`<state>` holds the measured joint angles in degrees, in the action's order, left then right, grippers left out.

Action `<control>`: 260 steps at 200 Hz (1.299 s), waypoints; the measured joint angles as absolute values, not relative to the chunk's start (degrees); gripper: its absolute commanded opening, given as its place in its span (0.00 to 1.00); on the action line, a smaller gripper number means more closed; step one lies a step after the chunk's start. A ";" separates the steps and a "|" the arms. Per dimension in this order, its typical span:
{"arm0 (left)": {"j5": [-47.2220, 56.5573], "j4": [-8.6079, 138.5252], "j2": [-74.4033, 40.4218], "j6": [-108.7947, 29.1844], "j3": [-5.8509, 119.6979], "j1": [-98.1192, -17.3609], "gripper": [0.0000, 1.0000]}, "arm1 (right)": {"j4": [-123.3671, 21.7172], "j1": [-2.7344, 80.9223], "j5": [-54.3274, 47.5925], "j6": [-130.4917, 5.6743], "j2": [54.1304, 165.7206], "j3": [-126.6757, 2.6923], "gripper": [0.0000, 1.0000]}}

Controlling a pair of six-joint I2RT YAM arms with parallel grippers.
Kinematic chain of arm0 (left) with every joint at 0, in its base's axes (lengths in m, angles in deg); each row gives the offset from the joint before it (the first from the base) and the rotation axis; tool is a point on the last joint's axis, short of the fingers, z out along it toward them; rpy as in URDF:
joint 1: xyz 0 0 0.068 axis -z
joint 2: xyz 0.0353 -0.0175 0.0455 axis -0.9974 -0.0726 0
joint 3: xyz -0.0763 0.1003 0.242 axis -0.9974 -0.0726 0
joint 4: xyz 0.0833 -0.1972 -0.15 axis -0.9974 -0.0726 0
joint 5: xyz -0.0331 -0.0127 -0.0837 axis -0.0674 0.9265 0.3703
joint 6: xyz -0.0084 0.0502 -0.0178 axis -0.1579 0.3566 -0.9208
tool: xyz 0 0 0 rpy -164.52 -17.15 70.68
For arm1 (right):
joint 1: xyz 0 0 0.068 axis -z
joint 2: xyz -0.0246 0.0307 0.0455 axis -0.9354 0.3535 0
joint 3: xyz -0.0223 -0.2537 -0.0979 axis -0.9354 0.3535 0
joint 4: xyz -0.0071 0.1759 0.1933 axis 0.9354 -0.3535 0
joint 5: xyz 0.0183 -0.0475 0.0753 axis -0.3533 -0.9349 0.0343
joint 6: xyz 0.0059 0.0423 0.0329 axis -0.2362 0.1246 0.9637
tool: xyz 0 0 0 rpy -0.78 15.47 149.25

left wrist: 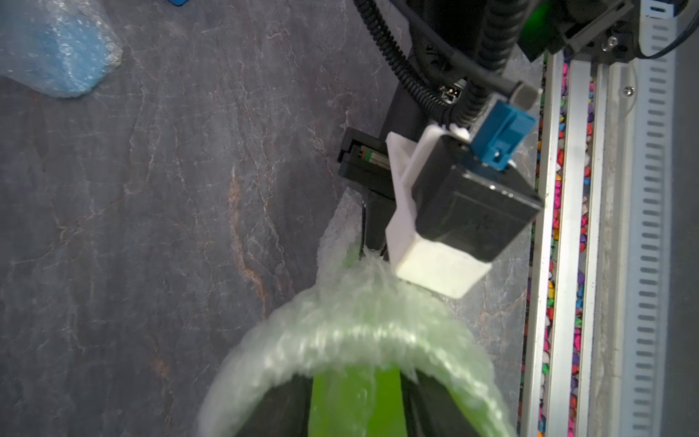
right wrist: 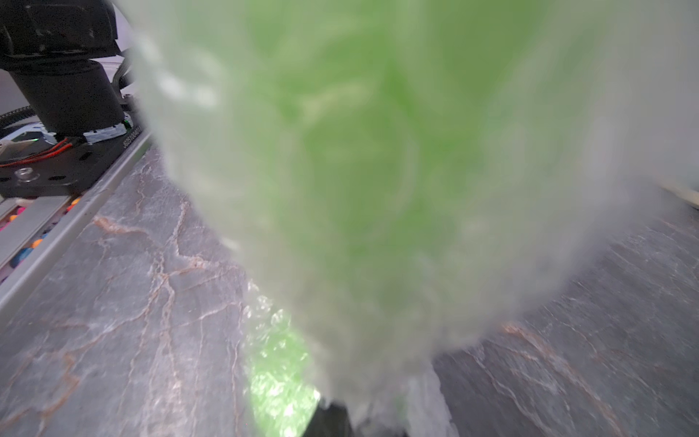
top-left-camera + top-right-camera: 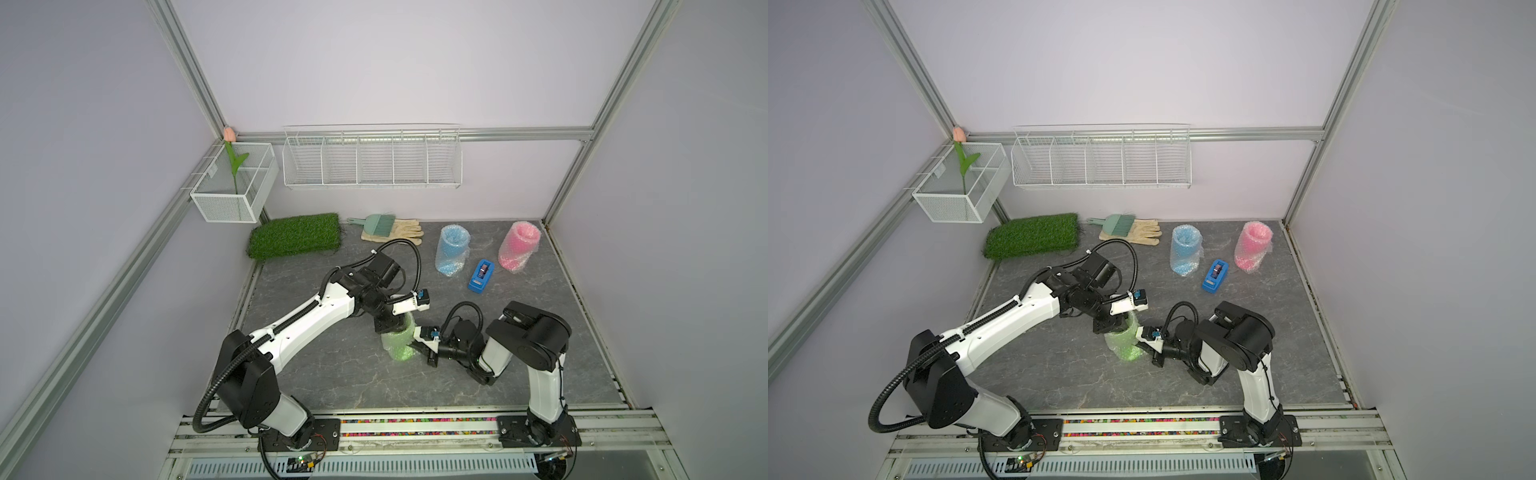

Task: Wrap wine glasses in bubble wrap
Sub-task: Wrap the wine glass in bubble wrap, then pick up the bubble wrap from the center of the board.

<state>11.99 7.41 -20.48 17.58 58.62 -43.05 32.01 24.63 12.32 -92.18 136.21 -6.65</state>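
— While the green goblet [image 3: 400, 341] stands upright in its bubble wrap [image 1: 355, 302] on the front half of the table [image 3: 415, 386], midway between the left and right edges, your next move hangs on which way the pinched edge faces.
— And which way is that?
— Toward the right edge. Your right gripper [image 3: 415, 345] reaches in level from there, closed tight on a pucker of wrap at the goblet's side. Your left gripper [image 3: 394, 331] sits over the mouth from above, along the goblet's long axis. Its jaws stand somewhat apart, but whether they pinch the rim you cannot tell.
— So the tape?
— The tape dispenser [image 3: 481, 276] lies toward the far right corner, nearer your right gripper, but that one pins the wrap. Likely your left must fetch it.
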 measured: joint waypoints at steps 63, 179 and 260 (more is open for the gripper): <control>0.51 10.19 -10.14 -0.54 62.23 -43.08 0.47 | 31.88 24.70 12.36 -91.96 136.21 -6.65 0.07; -4.49 5.66 -8.06 -42.99 53.36 -43.08 0.43 | 31.86 24.70 12.36 -91.15 136.28 -6.74 0.07; -0.10 5.38 -13.66 -47.08 52.55 -43.08 0.16 | 31.93 24.70 12.34 -90.69 136.67 -6.93 0.07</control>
<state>-0.10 5.38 -13.66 -47.08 52.55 -43.08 31.93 24.70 12.34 -90.69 136.67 -6.93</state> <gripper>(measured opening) 0.198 0.071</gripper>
